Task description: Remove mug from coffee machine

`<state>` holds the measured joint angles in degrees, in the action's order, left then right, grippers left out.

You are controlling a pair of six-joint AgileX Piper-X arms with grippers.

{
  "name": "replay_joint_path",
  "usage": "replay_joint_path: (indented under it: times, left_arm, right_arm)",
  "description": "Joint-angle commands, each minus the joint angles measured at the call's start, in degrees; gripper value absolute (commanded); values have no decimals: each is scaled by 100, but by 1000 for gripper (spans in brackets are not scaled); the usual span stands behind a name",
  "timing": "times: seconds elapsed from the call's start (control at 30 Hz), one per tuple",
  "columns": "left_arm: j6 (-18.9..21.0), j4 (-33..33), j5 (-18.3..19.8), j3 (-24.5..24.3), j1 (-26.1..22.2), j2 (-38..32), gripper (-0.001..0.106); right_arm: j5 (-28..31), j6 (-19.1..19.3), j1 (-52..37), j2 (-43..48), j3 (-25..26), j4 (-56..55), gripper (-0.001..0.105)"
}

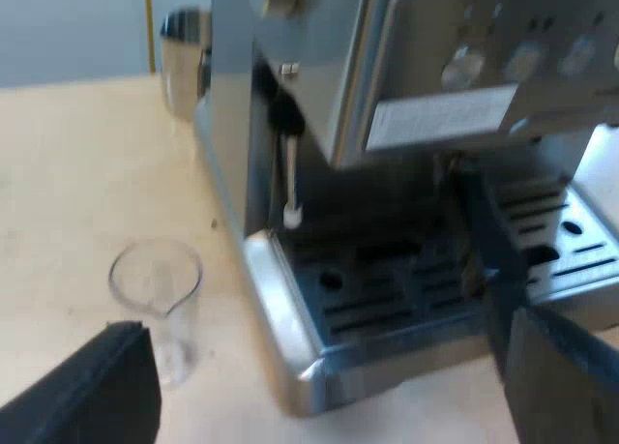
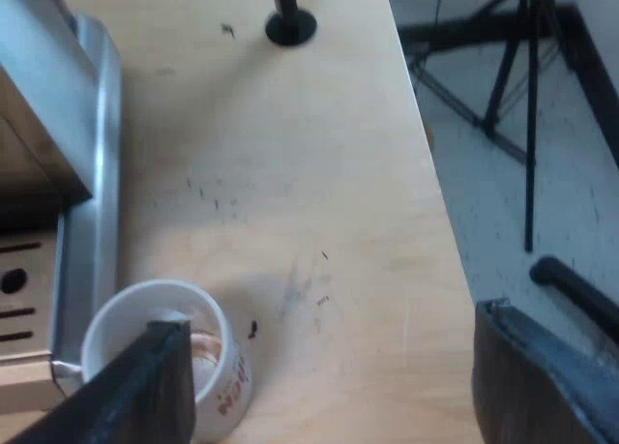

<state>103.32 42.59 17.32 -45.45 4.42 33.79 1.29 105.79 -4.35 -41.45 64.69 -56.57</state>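
One mug (image 2: pixel 198 320) upright, mouth upward, beside drip tray (image 2: pixel 92 202)

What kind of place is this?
Probably a lab or studio bench, not a kitchen: an espresso machine on a wooden table, a measuring glass beside it, a tripod on the floor.

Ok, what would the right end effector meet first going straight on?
Probably the bare table, but one finger sits over the mug's rim and could clip that first; depth is unclear.

Setting: test lab. Indicators: a tripod (image 2: pixel 530 125) on a speckled floor (image 2: pixel 484 207); a plain wooden table (image 2: pixel 309 154) carrying an espresso machine (image 1: pixel 426 86).
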Motion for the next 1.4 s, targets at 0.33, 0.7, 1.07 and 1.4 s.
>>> replay_joint_path:
  times: [0.33, 0.7, 1.07, 1.4]
  left_arm:
    - [14, 693, -545, -39, 4, -845, 77]
    - [-71, 1031, -680, -39, 4, -2702, 77]
    - [-71, 1055, -680, -39, 4, -3696, 77]
    - [-71, 1773, -679, -84, 4, -3682, 77]
  right_arm:
    - [-41, 114, -14, 1320, 66, -115, 63]
    - [-235, 114, -14, 2409, -153, -630, 63]
    - [-285, 90, -14, 3978, -1123, -836, 63]
    - [-348, 81, 5, 4454, -1329, -1269, 63]
